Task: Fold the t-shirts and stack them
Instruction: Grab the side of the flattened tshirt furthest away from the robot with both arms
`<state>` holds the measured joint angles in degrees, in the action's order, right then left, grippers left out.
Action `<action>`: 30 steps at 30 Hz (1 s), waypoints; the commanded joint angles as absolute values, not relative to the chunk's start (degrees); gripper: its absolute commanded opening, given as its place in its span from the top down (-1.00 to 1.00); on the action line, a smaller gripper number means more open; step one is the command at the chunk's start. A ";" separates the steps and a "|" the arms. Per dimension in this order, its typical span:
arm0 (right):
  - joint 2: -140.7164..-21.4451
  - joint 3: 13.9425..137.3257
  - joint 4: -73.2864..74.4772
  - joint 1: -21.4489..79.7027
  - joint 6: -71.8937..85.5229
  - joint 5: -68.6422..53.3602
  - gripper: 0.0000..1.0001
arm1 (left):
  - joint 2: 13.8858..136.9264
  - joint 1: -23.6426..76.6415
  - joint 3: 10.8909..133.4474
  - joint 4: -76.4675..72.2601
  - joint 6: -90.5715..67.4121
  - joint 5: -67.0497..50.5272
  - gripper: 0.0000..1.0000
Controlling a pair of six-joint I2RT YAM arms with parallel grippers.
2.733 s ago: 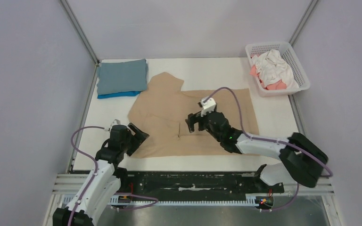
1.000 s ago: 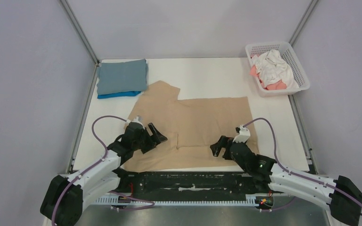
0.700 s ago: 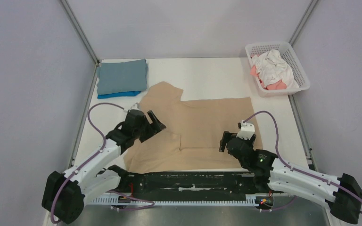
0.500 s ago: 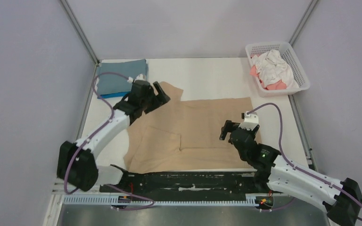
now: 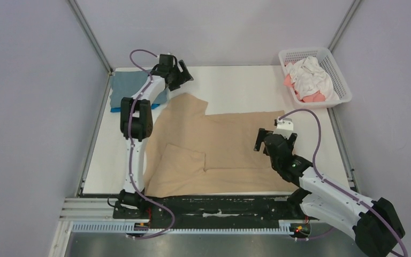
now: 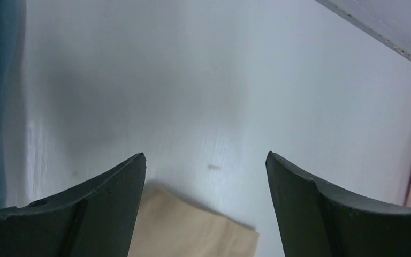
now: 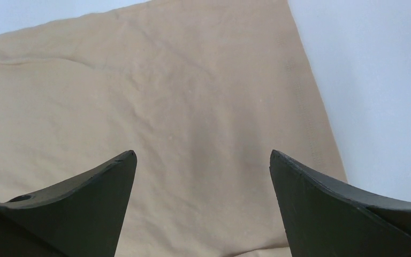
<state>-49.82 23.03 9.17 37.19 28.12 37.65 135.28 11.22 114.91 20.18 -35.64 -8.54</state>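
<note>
The tan-beige t-shirt (image 5: 222, 144) lies spread on the white table, its near-left part folded over. Its far sleeve tip shows in the left wrist view (image 6: 192, 227). My left gripper (image 5: 184, 75) is open and empty at the far left, above the table just past that sleeve. My right gripper (image 5: 267, 138) is open and empty above the shirt's right part (image 7: 192, 107). The folded grey-blue shirt (image 5: 134, 88) lies on the bright blue one (image 5: 119, 108) at the far left. White (image 5: 310, 72) and coral-pink (image 5: 313, 97) shirts sit in the basket.
A white lattice basket (image 5: 340, 75) stands at the far right corner. Frame posts and grey walls close in the table. Bare white table (image 5: 235, 88) lies between the stack and the basket. A black rail runs along the near edge.
My left arm has swung from the shirt's near-left part out to the far left beyond the sleeve, leaving a folded flap there. My right gripper has drifted a little farther over the shirt's right side.
</note>
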 commanded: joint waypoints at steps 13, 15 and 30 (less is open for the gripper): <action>-51.97 23.84 6.24 34.43 26.17 34.44 -0.96 | 146.64 10.26 120.71 26.65 -37.08 -21.88 -0.75; -52.20 23.74 6.33 34.41 26.19 34.11 -0.96 | 144.99 10.52 118.71 28.80 -35.31 -20.92 -0.67; -51.79 22.32 6.42 34.20 25.42 34.33 -0.96 | 144.35 13.36 119.42 43.20 -26.89 -7.74 0.39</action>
